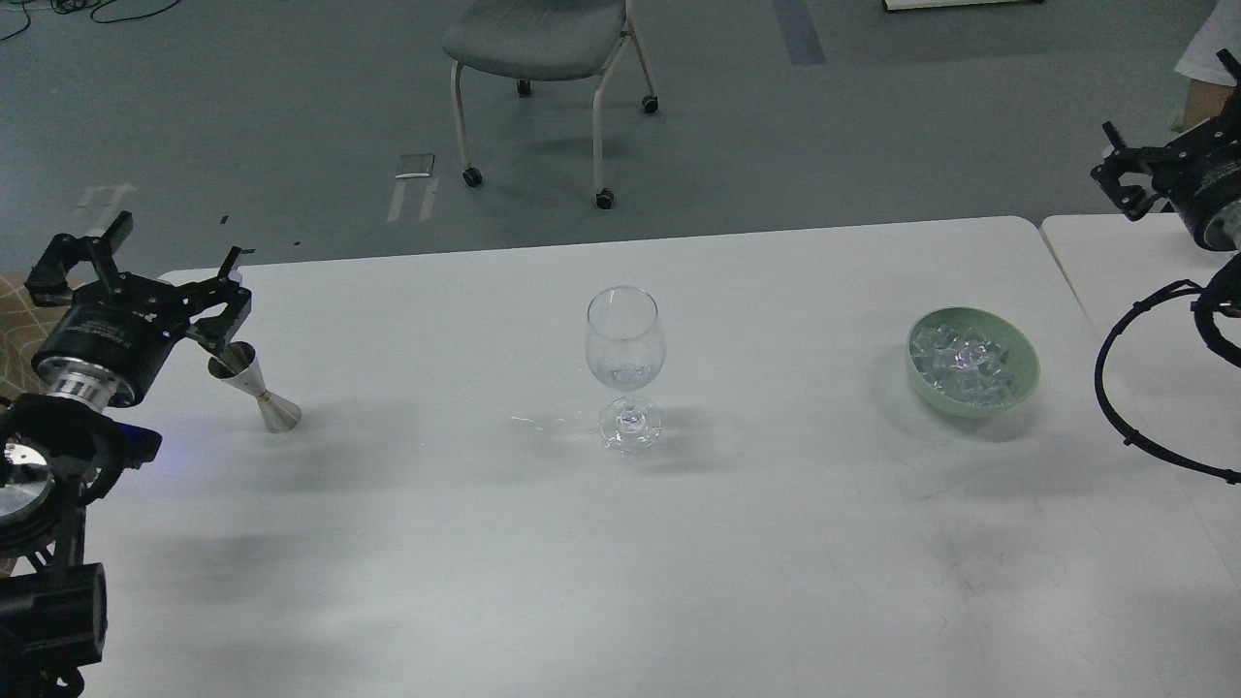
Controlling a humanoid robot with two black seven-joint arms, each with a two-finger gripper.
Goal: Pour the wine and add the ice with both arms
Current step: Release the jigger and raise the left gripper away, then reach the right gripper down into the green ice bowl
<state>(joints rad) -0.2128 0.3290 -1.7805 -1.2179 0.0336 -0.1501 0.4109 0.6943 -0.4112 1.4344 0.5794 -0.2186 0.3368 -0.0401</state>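
A clear wine glass [625, 339] stands upright at the middle of the white table [620, 543]. A small amount of clear wine [625, 374] lies at the bottom of its bowl. A steel jigger [258, 394] stands free on the table at the left. My left gripper [145, 264] is open and empty, raised up and to the left of the jigger's top. The ice [965, 362] is a heap of small clear cubes in a pale green bowl [1018, 388] at the right. My right gripper [1115, 170] is open and empty, held high beyond the table's far right corner.
A second white table [1134, 262] adjoins on the right. A looped black cable [1125, 388] of my right arm hangs over it. A grey wheeled chair [543, 58] stands on the floor behind the table. A checked tan cushion [19, 291] shows at the left edge.
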